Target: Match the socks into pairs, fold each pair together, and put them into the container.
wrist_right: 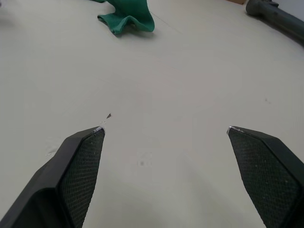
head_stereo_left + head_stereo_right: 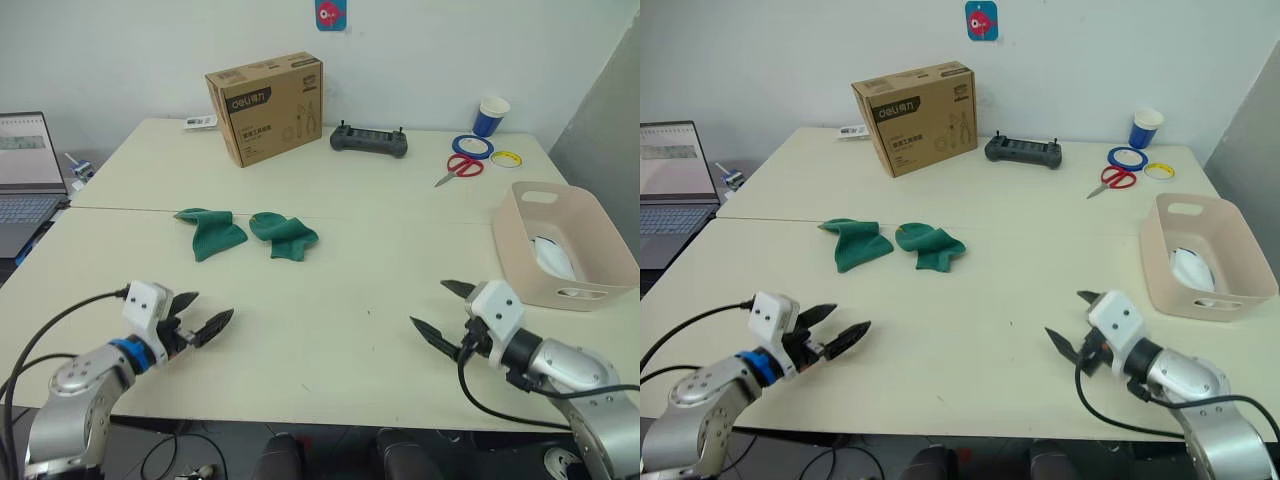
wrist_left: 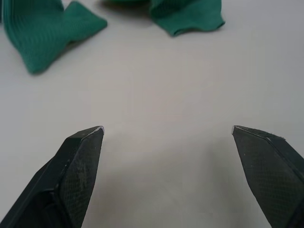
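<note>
Two dark green socks lie side by side near the middle of the worktop [image 2: 330, 300], one [image 2: 212, 232] left of the other [image 2: 285, 235], just apart. At the right edge stands the pale tub [image 2: 600, 275], with something white [image 2: 553, 256] lying inside it. The left gripper [image 2: 198, 317] hovers low over the near left part of the worktop, fingers spread wide, holding nothing. The right gripper [image 2: 440, 308] hovers somewhat higher near the near right edge, fingers likewise wide open and empty. Both forearms reach forward from the near edge.
</note>
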`<state>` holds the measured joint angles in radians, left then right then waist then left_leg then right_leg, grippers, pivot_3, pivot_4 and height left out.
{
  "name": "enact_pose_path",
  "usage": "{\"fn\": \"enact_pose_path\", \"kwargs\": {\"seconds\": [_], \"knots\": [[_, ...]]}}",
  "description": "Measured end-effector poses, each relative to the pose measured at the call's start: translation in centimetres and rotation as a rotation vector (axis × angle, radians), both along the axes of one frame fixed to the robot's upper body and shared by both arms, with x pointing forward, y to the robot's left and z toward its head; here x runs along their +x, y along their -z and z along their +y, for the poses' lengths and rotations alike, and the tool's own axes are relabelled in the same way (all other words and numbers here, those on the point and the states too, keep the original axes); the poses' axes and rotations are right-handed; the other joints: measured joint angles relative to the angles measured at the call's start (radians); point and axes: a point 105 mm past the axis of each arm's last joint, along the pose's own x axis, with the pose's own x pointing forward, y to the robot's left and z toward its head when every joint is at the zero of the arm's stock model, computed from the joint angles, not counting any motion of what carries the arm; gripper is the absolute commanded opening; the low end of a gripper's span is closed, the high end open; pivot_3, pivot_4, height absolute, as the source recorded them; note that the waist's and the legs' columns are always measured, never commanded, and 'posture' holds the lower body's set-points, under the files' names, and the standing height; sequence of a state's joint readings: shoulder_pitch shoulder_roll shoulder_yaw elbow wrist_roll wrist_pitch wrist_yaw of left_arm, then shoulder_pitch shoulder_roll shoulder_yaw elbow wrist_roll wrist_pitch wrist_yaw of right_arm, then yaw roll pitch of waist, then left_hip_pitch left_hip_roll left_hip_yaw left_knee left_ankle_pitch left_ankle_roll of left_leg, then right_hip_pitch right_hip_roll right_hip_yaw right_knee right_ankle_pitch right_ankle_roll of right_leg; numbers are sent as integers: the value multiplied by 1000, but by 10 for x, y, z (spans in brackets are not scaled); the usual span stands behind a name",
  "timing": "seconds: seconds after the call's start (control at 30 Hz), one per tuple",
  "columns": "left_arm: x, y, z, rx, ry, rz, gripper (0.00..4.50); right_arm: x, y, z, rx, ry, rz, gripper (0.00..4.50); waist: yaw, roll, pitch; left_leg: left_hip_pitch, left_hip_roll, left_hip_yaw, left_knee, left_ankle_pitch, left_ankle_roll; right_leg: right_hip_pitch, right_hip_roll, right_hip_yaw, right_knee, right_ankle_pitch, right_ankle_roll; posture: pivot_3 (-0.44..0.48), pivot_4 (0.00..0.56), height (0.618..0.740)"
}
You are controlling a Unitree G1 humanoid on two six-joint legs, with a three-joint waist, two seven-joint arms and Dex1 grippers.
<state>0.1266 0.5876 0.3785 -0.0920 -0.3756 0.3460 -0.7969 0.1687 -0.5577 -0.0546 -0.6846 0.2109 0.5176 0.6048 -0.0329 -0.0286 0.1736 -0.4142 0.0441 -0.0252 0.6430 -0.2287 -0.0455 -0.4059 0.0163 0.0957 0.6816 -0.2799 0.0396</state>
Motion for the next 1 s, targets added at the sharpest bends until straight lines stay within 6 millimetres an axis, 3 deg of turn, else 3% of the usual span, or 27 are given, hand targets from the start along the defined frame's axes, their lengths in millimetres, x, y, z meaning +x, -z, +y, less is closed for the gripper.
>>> {"fn": "enact_pose_path", "kwargs": {"seconds": [0.13, 0.53, 0.67, 0.77, 0.9, 1.0], "knots": [[-13, 9, 14, 24, -36, 20, 4500, -6, 13, -3, 19, 23, 39, 4447, -2, 0, 0, 1, 1, 1, 0, 0, 0, 0, 0, 0, 0, -1, -2, 0, 150, 723], [-3, -1, 7, 8, -15, -18, 4500, 6, -9, 18, 40, -57, -54, 4447, -4, -2, -1, 2, 1, 1, 0, 0, 0, 0, 1, 0, 0, 1, -1, 0, 150, 723], [-4, -1, -5, -4, 29, -6, 4500, 21, -23, 51, 53, -157, -108, 4447, -17, -3, -2, 2, 2, 1, 0, 0, 0, 0, 1, 0, 1, 1, -1, 0, 150, 723], [-7, -3, -13, -18, 55, -1, 4500, 45, -25, 81, 102, -172, -86, 4447, -27, -4, -2, 3, 2, 1, 0, 0, 0, 0, 2, 0, 2, 2, -2, 0, 150, 723], [-7, -17, -24, -53, 82, -27, 4500, 78, -24, 131, 200, -168, 0, 4447, -27, -4, -2, 3, 3, -1, -1, 0, 0, 0, 4, 0, 3, 2, -2, 0, 150, 723], [-8, -30, -32, -65, 98, -73, 4500, 88, -12, 159, 225, -183, 82, 4447, -22, -5, -2, 2, 3, -1, -1, 0, 0, 0, 3, 0, 2, 3, -5, 0, 150, 723]]}}
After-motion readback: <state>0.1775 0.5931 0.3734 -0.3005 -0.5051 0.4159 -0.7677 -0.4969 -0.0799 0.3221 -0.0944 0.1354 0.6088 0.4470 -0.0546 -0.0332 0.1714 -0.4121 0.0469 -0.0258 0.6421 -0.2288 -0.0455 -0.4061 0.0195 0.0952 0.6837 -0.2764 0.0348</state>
